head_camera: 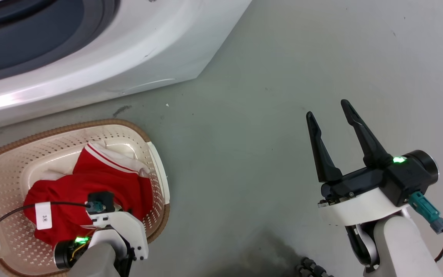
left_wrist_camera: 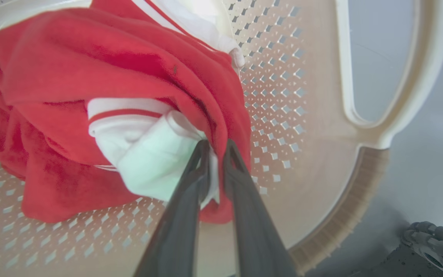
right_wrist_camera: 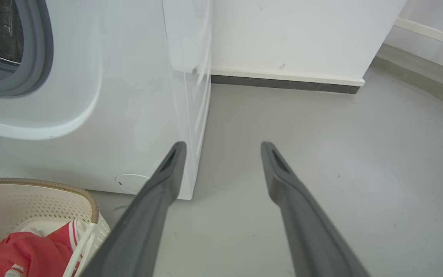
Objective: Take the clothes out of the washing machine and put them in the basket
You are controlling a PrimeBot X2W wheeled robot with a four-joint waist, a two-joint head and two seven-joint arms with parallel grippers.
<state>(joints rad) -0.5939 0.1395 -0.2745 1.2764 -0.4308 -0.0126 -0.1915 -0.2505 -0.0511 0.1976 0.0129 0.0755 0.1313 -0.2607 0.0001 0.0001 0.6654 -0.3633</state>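
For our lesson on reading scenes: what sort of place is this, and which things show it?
Probably a laundry corner, perhaps a test room: a white front-loading washing machine stands on a bare grey floor, with a perforated basket holding red clothes right beside it.

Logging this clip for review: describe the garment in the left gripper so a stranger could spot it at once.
Before the white washing machine stands a cream perforated basket with a brown rim. In it lies the jersey, pinched by the left gripper. It alone is bright red, with white trim.
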